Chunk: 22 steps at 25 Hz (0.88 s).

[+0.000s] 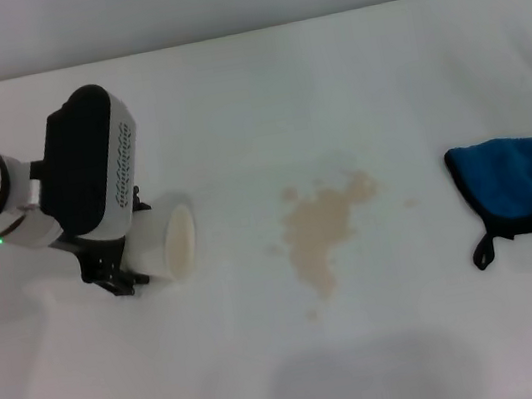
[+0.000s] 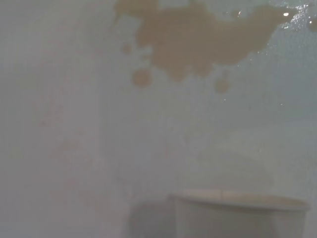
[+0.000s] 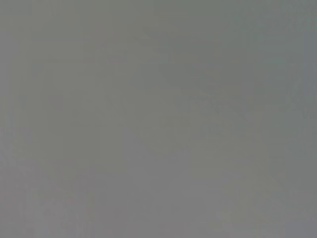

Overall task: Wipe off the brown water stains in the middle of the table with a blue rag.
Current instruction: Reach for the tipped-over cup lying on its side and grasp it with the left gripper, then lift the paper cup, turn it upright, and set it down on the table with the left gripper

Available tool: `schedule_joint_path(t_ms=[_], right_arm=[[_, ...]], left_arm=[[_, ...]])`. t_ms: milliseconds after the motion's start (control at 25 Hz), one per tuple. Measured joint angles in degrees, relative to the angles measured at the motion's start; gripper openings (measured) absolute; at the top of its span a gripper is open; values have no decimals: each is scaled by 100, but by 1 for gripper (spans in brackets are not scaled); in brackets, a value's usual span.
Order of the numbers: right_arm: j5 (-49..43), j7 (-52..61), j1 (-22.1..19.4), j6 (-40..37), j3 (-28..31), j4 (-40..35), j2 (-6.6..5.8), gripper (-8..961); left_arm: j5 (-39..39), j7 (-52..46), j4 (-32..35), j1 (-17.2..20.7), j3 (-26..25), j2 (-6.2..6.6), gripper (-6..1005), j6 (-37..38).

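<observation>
Looking at the head view, I see the blue rag (image 1: pixel 516 182) at the right middle, right of the brown water stains (image 1: pixel 326 225) at centre of the surface (image 1: pixel 348 75). My left tool (image 1: pixel 120 268) at left grips a white cup (image 1: pixel 171 240); right tool unseen.

Tan stains (image 1: pixel 323 228) blotch the white surface (image 1: pixel 348 75); the rag (image 1: pixel 514 180) is bright blue, black-edged; the cup (image 1: pixel 169 240) white, beige inside.
</observation>
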Motion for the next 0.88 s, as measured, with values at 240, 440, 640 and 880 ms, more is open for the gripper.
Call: schedule_joint_path(t_ms=[240, 440, 640, 880], right_arm=[[0, 45, 9, -98, -70, -119, -4, 874], [-1, 96, 9, -214, -172, -219, -7, 874], [0, 203, -25, -219, -276, -365, -19, 874], [-7, 309, -135, -298, -342, -582, -54, 875]], left_arm=[[54, -40, 66, 176, -141, -102, 858, 55], [131, -81, 278, 459, -522, -282, 856, 54], [169, -147, 738, 725, -1137, -438, 813, -11], [-464, -30, 1245, 1296, -1438, -520, 723, 317]])
